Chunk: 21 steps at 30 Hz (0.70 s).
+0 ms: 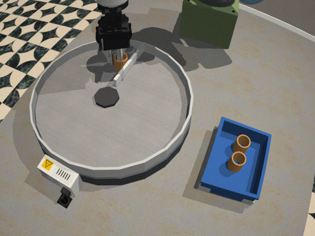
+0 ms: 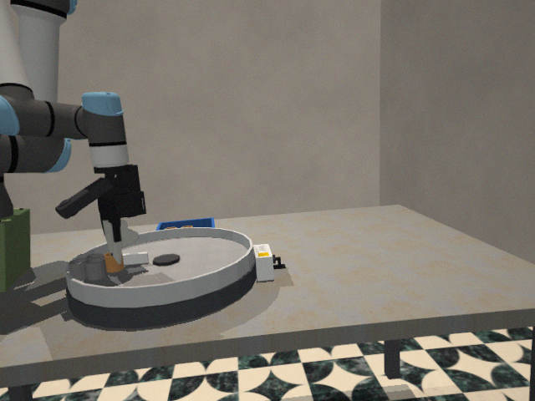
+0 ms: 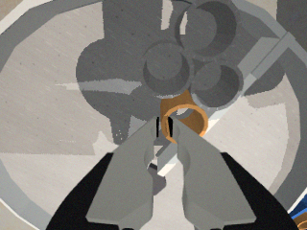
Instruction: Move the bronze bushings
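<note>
In the top view, 1 bronze bushing (image 1: 120, 66) (image 2: 113, 265) (image 3: 175, 103) is seen at the far side of the turntable (image 1: 109, 132) (image 2: 201, 273) (image 3: 34, 115), near the white bar (image 1: 126, 66) (image 2: 136, 259) (image 3: 251, 79). The gripper (image 1: 115, 61) (image 2: 115, 260) (image 3: 163, 118) is almost closed, with the bushing's wall between its fingers; whether it is gripped cannot be told. Just beside, 3 steel bushings (image 2: 94, 268) (image 3: 181, 78) are grouped. In the crate (image 1: 218, 170) (image 2: 194, 223), placed at right, 2 upright bronze ones are contained.

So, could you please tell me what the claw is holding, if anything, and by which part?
Nothing, it seems: the claw stands slightly open at the bronze bushing's wall.
</note>
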Each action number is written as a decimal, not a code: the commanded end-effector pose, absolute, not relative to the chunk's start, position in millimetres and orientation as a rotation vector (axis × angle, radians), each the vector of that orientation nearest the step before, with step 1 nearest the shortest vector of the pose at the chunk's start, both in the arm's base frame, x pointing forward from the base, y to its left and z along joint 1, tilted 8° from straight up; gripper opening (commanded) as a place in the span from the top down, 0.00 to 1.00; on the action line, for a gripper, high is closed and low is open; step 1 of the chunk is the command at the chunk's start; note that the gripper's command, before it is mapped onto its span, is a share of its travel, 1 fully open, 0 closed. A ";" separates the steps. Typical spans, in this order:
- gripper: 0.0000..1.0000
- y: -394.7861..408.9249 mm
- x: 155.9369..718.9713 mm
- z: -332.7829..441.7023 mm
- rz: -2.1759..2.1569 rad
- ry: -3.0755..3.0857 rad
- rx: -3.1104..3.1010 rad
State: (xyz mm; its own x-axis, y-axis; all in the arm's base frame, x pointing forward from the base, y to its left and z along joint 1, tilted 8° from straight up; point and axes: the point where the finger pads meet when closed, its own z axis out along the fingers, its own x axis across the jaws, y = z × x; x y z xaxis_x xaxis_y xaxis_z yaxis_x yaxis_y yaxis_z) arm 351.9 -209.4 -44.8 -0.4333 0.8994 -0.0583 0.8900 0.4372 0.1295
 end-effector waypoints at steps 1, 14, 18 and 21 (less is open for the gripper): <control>0.95 -209.7 352.1 -44.4 0.119 2.560 1.601; 1.00 -209.7 352.1 -44.4 0.119 2.560 1.601; 1.00 -209.7 352.1 -44.4 0.119 2.560 1.601; 1.00 -209.7 352.1 -44.4 0.119 2.560 1.601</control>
